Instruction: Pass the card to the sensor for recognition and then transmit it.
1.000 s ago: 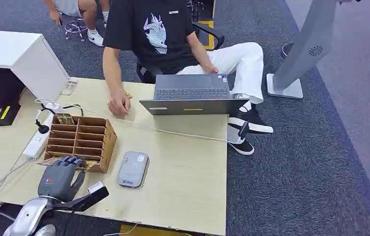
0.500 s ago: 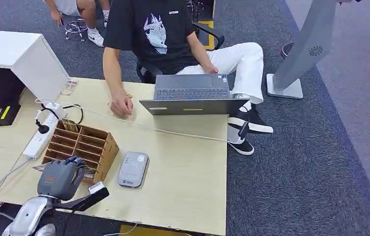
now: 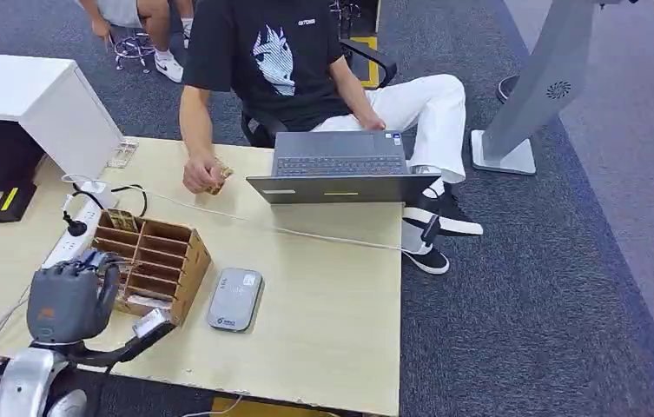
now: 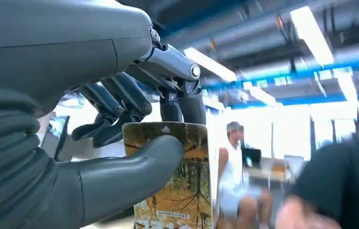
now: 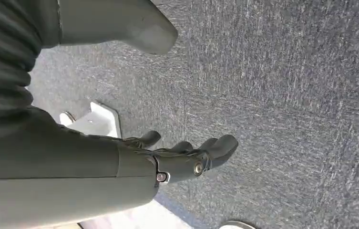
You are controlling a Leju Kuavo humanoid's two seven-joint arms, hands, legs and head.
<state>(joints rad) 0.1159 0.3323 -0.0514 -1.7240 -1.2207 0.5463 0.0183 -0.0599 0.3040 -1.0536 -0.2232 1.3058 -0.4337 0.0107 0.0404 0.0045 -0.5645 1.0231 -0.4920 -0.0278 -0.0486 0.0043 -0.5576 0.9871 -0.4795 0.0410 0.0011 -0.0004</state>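
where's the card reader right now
In the head view the grey card reader lies flat on the table, just right of the wooden organizer and in front of the laptop.

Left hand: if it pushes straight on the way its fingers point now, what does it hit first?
Hard to say: in the head view the left hand, holding the card, appears right by the wooden card organizer. Depth is unclear, so it may pass above and hit nothing close.

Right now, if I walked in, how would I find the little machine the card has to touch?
Look at the big pale wooden table with the laptop at its far edge. Near the front edge stands a brown wooden box of slots, and the sensor lies flat just beside it, on the laptop's side. It is the only small grey slab with rounded corners.
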